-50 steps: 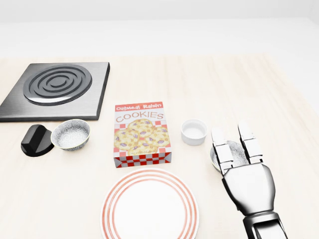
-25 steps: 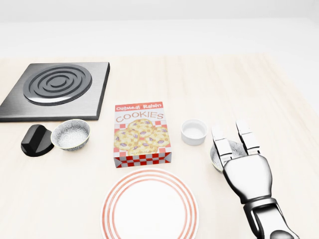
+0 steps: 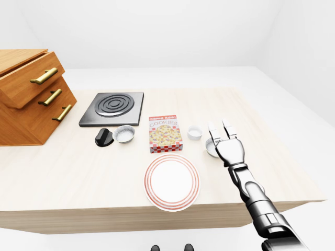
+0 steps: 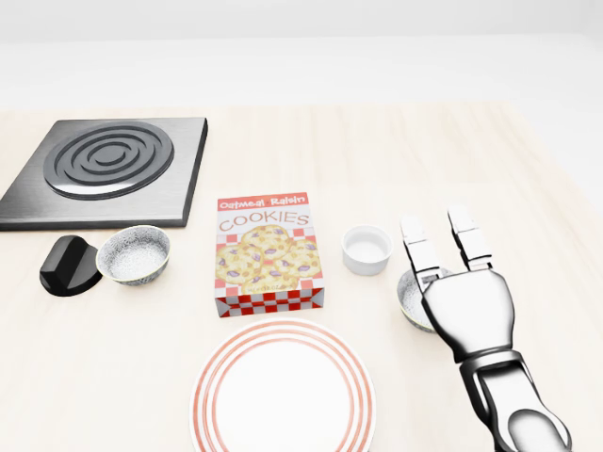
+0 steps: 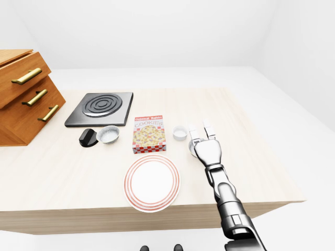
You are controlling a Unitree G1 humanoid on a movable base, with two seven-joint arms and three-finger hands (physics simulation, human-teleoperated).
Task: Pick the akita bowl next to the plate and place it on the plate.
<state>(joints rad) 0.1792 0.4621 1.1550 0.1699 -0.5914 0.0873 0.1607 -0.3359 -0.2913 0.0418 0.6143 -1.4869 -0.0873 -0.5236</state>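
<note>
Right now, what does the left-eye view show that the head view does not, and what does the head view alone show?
Only the left-eye view: a wooden drawer cabinet at its left, the table down to its near edge, and the robot's feet at the bottom. Only the head view: nothing of note. Both: the right hand open over the bowl, the striped plate, the cooktop and a second speckled bowl.
</note>
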